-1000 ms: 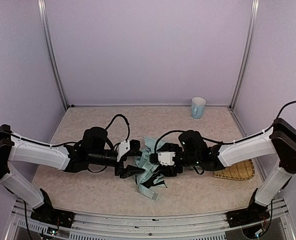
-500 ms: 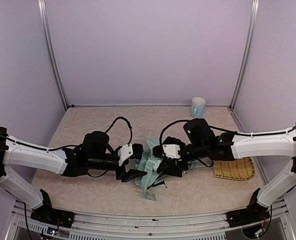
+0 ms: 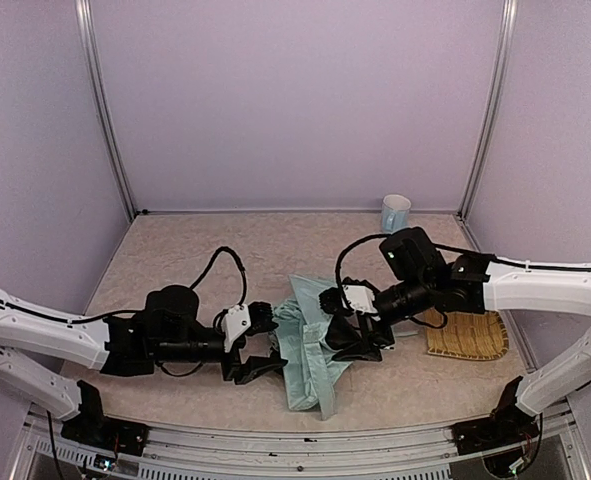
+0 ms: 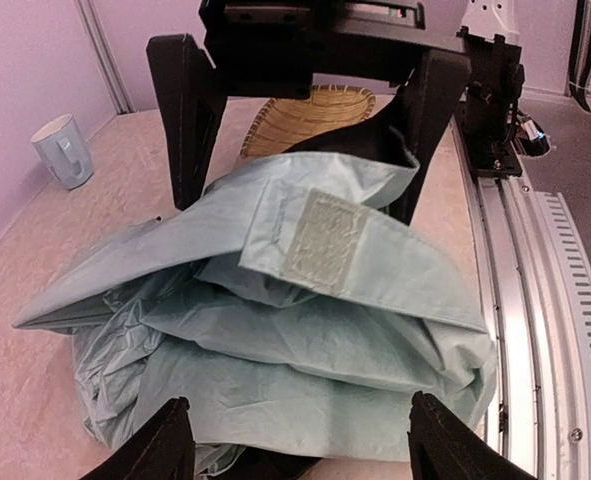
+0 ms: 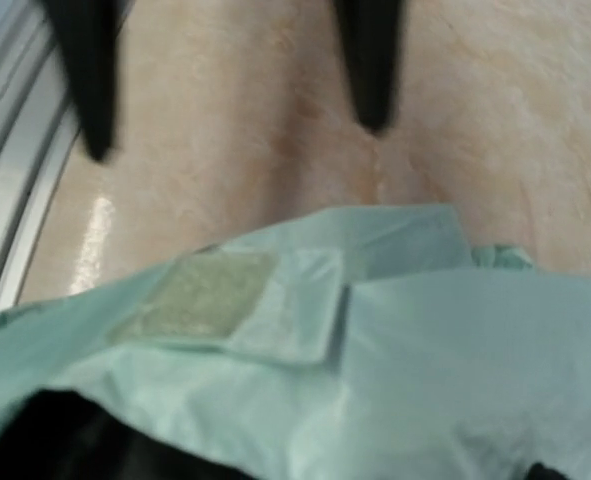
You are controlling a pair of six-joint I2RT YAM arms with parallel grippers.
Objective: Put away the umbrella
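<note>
A robotics lab cell: lilac panel walls (image 3: 295,100), aluminium posts (image 3: 105,110), two arms (image 3: 55,335) bolted at the near rail (image 3: 305,445) of the worktop (image 3: 175,250).

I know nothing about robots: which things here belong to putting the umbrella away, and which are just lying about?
Belongs to the job: mint umbrella, its fastening strap.
Just lying about: pale blue mug, woven straw mat.

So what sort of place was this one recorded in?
Probably a lab robot cell, not a home: plain lilac walls on aluminium posts box in a bare tabletop, and a metal mounting rail runs along its near edge.
</note>
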